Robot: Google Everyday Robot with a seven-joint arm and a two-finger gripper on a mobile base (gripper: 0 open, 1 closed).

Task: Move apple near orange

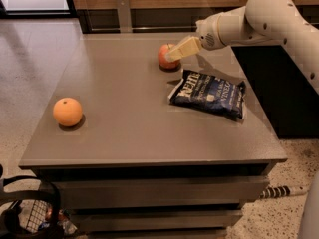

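The orange (pixel 67 111) sits well left of the chip bag (pixel 209 93), awaiting company. The apple (pixel 164 59) lies just behind the bag's left end, where the gripper (pixel 172 55) meets its right side, likely to grasp it; whether it is spread or clamped cannot be told.
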